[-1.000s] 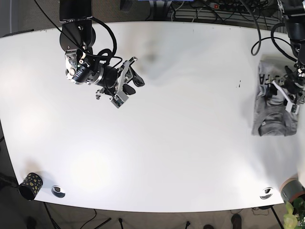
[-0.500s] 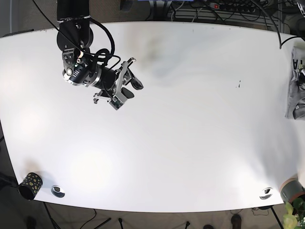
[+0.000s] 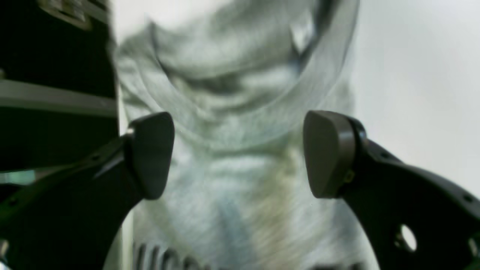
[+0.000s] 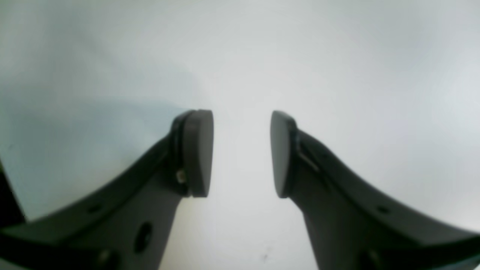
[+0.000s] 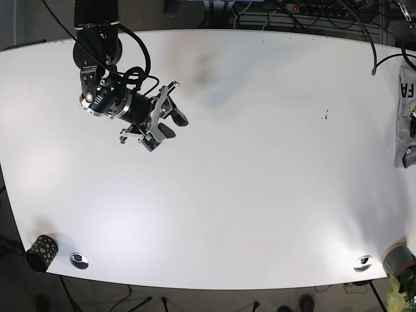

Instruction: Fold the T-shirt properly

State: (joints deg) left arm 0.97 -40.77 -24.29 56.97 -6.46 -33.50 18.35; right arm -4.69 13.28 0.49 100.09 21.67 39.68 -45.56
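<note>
The grey T-shirt (image 5: 404, 130) lies folded at the table's right edge, partly cut off by the base view. In the left wrist view the T-shirt (image 3: 240, 112) fills the middle, blurred, its collar at the top and dark lettering at the bottom. My left gripper (image 3: 240, 153) is open, its fingers wide apart just above the cloth. My right gripper (image 5: 172, 125) hovers over the upper left of the white table (image 5: 260, 162). In its own view the right gripper (image 4: 240, 153) is open with only bare table between the pads.
A black patterned cup (image 5: 40, 252) and a small metal disc (image 5: 79, 260) sit at the front left corner. Another disc (image 5: 363, 263), a grey roll (image 5: 398, 259) and a plant sit at the front right. Dark space beyond the table's edge shows left of the shirt in the left wrist view.
The T-shirt has slid right to the table's edge, and the left arm has left the base view. The right arm has drifted slightly left and to the front.
</note>
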